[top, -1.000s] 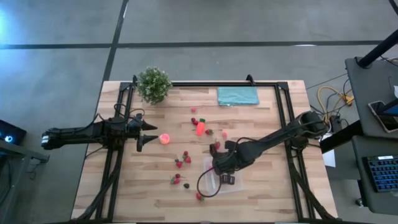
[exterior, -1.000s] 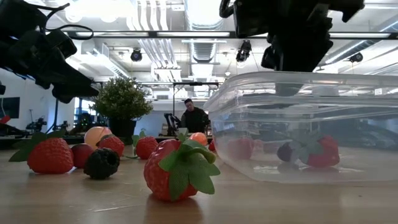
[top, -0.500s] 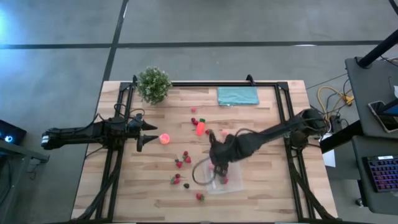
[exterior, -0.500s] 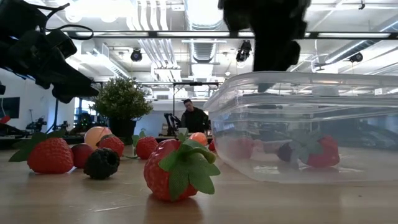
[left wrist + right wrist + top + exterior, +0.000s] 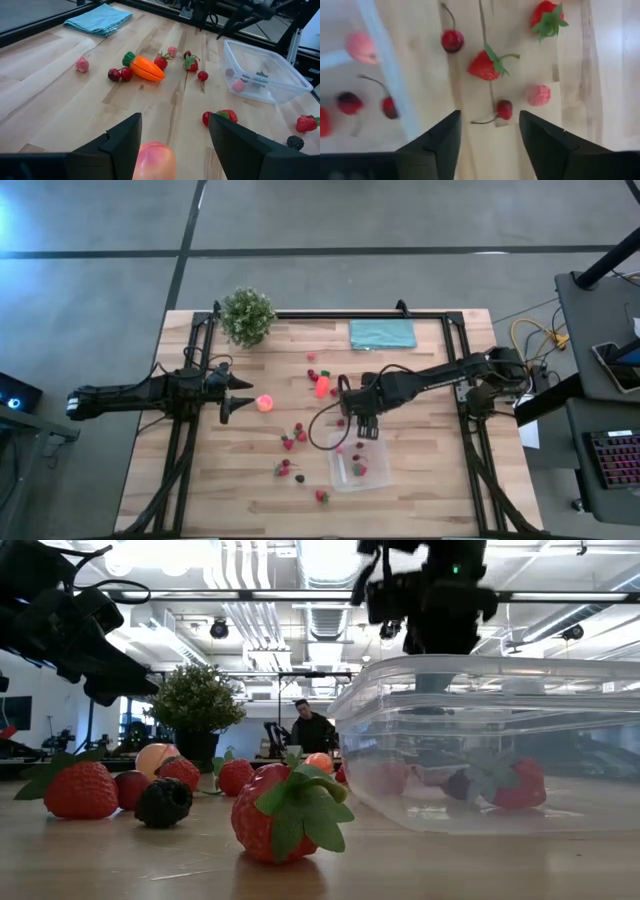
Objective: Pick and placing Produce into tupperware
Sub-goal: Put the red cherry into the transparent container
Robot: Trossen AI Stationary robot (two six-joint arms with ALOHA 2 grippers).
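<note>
The clear tupperware point(image 5: 336, 472) stands near the table's front, right of the middle, with a few red and dark produce pieces in it. Loose produce lies to its left and beyond it: an orange carrot point(image 5: 322, 387), strawberries point(image 5: 291, 440) and cherries point(image 5: 504, 109). My right gripper point(image 5: 365, 427) hangs open over the table at the tub's far edge, pointing down, with a cherry and a strawberry point(image 5: 487, 67) on the wood below it. My left gripper point(image 5: 238, 398) waits open at the left, level, with the pink-orange ball point(image 5: 154, 160) on the table just ahead of its fingers.
A green potted plant point(image 5: 247, 315) stands at the far left corner and a teal cloth point(image 5: 382, 333) lies at the far edge. A black frame runs around the table. Bare wood lies to the tub's right and along the near left.
My right gripper has gone from above the tupperware toward the table's far edge and now hangs past the tub's far rim, over the loose produce. The left arm has kept still.
</note>
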